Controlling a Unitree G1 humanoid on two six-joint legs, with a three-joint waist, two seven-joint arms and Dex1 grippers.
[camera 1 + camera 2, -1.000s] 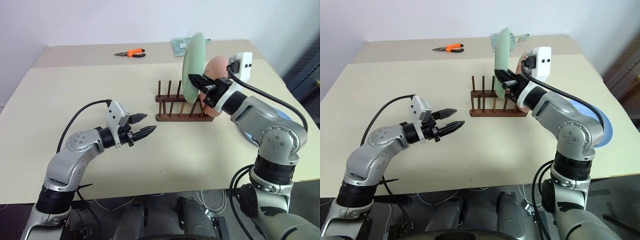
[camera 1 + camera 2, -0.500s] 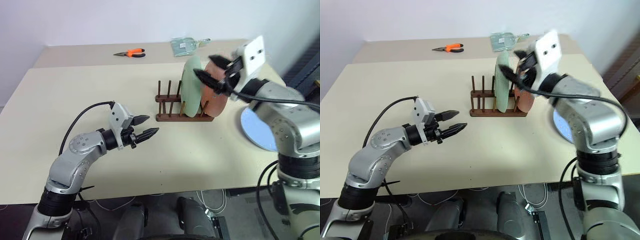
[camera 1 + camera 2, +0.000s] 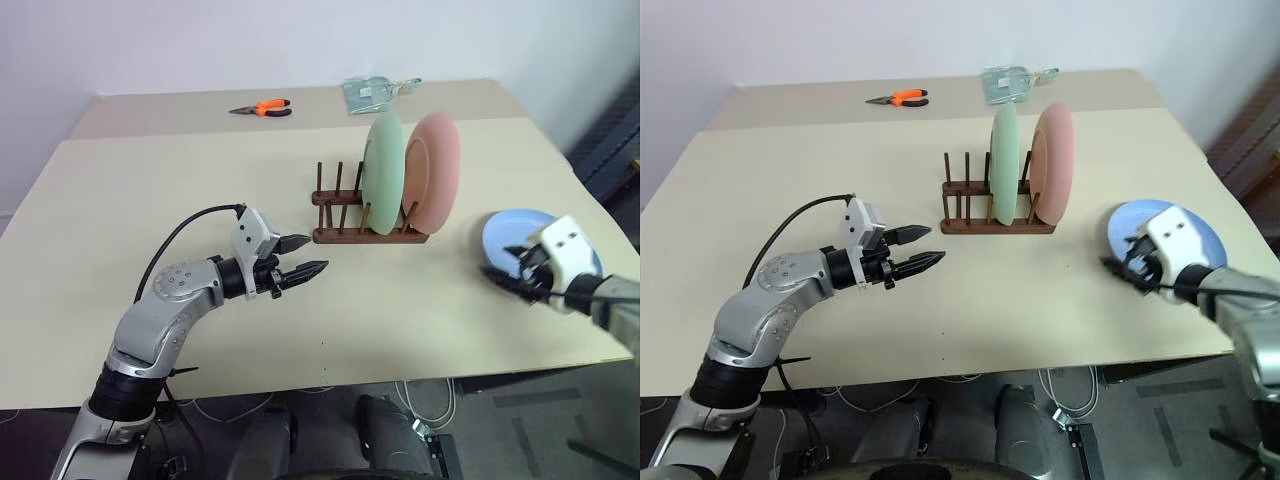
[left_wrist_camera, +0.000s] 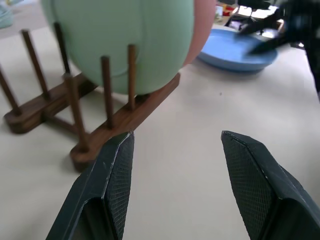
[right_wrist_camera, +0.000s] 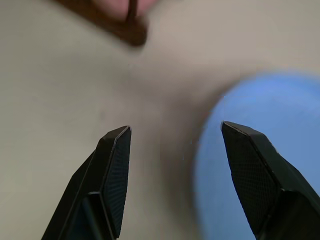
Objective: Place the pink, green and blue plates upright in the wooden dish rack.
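Observation:
The green plate (image 3: 383, 172) and the pink plate (image 3: 434, 170) stand upright side by side in the right end of the wooden dish rack (image 3: 341, 214). The blue plate (image 3: 518, 233) lies flat on the table to the right of the rack. My right gripper (image 3: 497, 262) is open and empty, low over the table at the blue plate's near left rim; the right wrist view has the blue plate (image 5: 260, 150) under one finger. My left gripper (image 3: 315, 254) hangs open and empty just left of the rack, pointing at it, with the rack (image 4: 120, 125) close ahead.
Orange-handled pliers (image 3: 262, 106) and a clear dustpan (image 3: 372, 91) lie at the back of the table. The table's front edge runs well below the right gripper. Several rack pegs on the left stand free.
My right gripper let go of the green plate, which now stands in the rack next to the pink one. The right arm swung right and down to the blue plate. The left arm stayed put.

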